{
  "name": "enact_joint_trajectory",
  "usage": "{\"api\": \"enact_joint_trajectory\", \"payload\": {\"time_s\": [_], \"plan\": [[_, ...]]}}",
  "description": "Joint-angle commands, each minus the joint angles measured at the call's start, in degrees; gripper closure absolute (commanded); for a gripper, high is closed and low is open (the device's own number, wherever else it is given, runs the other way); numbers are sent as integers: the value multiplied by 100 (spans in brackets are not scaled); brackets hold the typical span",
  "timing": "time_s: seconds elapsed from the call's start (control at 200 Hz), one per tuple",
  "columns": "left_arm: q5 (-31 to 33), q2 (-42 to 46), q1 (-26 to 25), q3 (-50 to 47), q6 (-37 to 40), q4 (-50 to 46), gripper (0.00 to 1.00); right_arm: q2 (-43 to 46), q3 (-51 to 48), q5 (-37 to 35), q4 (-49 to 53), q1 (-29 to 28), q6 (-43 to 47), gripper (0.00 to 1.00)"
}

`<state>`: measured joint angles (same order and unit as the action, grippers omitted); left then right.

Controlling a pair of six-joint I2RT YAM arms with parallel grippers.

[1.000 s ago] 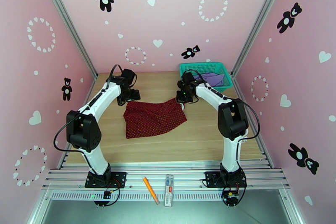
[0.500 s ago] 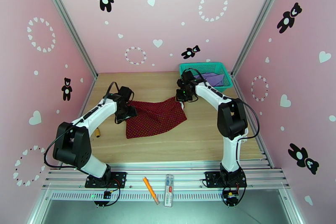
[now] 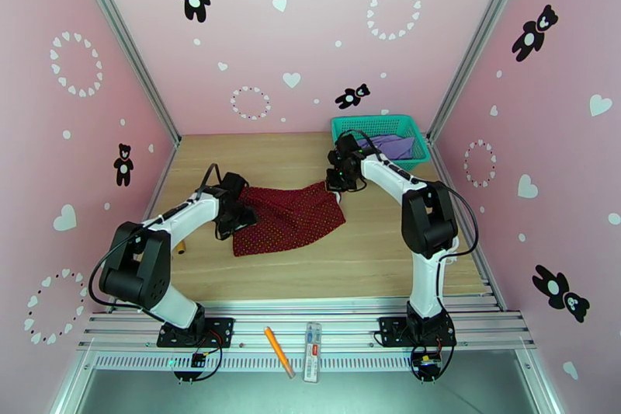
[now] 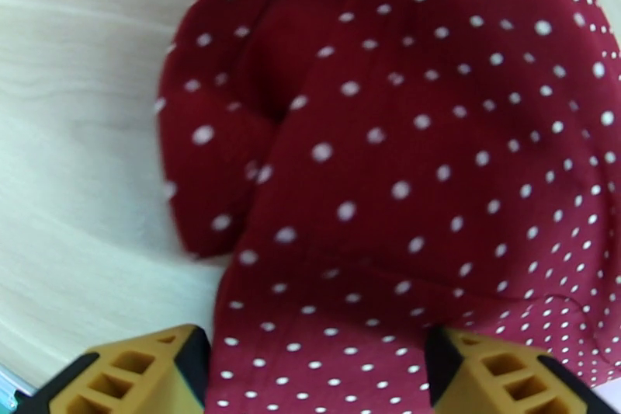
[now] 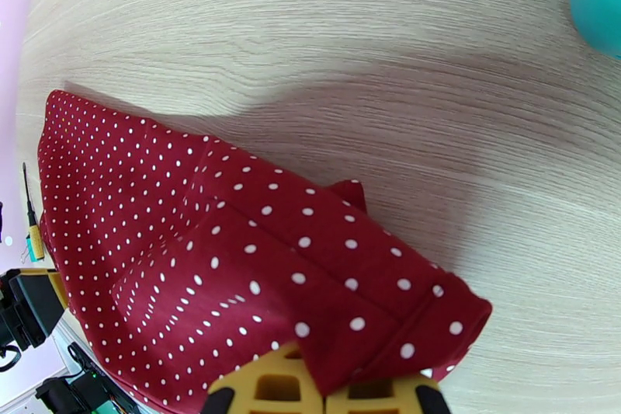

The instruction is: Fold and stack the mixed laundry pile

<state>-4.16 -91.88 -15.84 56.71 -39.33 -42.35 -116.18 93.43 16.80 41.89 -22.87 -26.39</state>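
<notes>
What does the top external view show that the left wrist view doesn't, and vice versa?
Top external adds the teal basket holding the purple T-shirt, and the right gripper at the far right corner of the dark red cloth. Left wrist adds a close look at the left gripper, its fingers apart astride the cloth's edge, and the white dots. Both share the cloth lying on the wooden table.

Left tool [image 3: 239,215] moved from the far-left corner of the red cloth [image 3: 295,215] to over its left edge. Its arm dropped low, uncovering a small yellow item [image 3: 179,245].
</notes>
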Motion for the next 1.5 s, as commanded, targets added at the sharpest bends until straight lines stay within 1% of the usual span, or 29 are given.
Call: {"api": "enact_joint_trajectory", "payload": {"time_s": [0.0,0.055,0.095,0.135,0.2,0.235,0.35,0.37,0.475,0.52,0.59,0.615,0.666,0.796,0.881,0.971,1.086,1.196,1.426,1.471,1.496], "plan": [[-181,-73,19,-49,-127,394,25,156,-147,-28,52,-10,32,100],[-223,26,15,-80,-150,478,36,170,-184,-27,39,-7,34,100],[-249,104,4,-98,-154,520,47,174,-208,-28,40,-9,31,100],[-245,194,-6,-106,-154,517,64,175,-234,-30,34,-7,30,100],[-234,375,-24,-124,-154,499,83,209,-288,-20,26,-9,42,100],[-202,498,-33,-138,-169,472,100,241,-337,-18,13,-7,46,100],[2,1056,-52,-208,-228,281,100,412,-527,35,-21,-8,105,100],[67,1176,-52,-220,-233,212,100,454,-567,60,-29,-8,123,96],[460,1751,-49,-280,-268,-227,100,747,-854,204,-98,2,198,68],[599,1953,-51,-321,-280,-397,100,904,-1027,268,-176,-2,213,60],[689,2168,-51,-439,-303,-559,100,1155,-1318,402,-303,0,194,52],[691,2221,-51,-499,-314,-572,100,1246,-1424,478,-361,-3,179,46],[667,2274,-51,-639,-352,-537,100,1413,-1655,664,-498,0,146,40],[588,2306,-51,-959,-469,-319,100,1806,-2275,1025,-909,-83,37,33],[594,2337,-51,-1152,-493,-265,100,1871,-2470,1097,-1092,-184,21,30],[657,2369,-51,-1111,-478,-330,100,1713,-2454,1102,-1255,-256,12,30],[722,2436,-51,-1048,-467,-410,100,1443,-2302,1107,-1425,-279,-17,35],[730,2465,-49,-1073,-467,-417,100,1264,-2109,1102,-1381,-344,-13,40],[702,2428,-51,-1127,-470,-345,100,1126,-2092,957,-1305,-464,1,42],[711,2428,-51,-1124,-470,-348,100,1118,-2094,966,-1317,-472,-4,45],[715,2429,-51,-1122,-469,-353,100,1109,-2090,985,-1315,-473,-8,49]]}}
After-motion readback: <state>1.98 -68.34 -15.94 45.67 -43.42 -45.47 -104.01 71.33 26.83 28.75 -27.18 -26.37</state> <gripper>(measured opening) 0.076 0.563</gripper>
